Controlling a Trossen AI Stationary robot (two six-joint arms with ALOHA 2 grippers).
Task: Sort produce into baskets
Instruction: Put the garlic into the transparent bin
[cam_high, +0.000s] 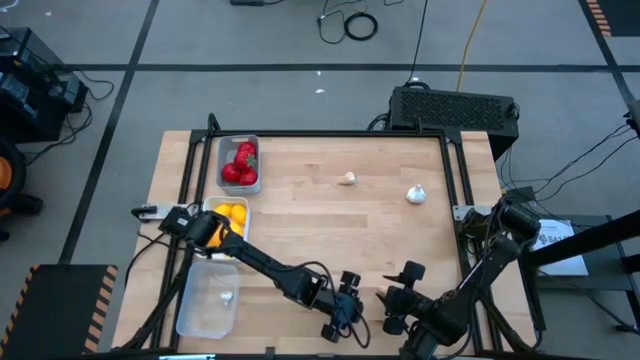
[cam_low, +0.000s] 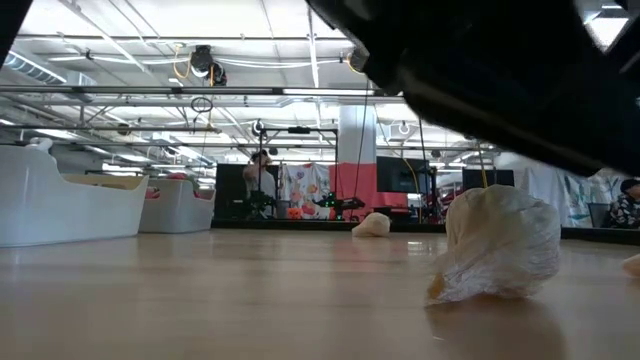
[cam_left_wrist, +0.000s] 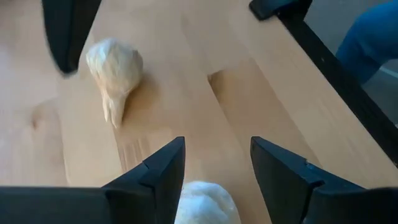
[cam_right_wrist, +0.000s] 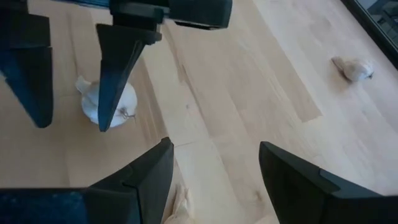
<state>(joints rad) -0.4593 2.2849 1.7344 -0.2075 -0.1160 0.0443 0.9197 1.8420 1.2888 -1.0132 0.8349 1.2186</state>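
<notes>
We see a grey floor (cam_high: 300, 40) crossed by dark lines around the light wooden table (cam_high: 330, 230), with black cables (cam_high: 350, 22) and a yellow cable (cam_high: 470, 40) lying on it. A black box with a vented top (cam_high: 455, 105) stands at the table's far edge. Across the room we see a white ceiling with beams and pipes (cam_low: 200, 40), a red-and-white pillar (cam_low: 355, 150), colourful cloth (cam_low: 305, 185) and a person (cam_low: 262, 170) at dark equipment.
</notes>
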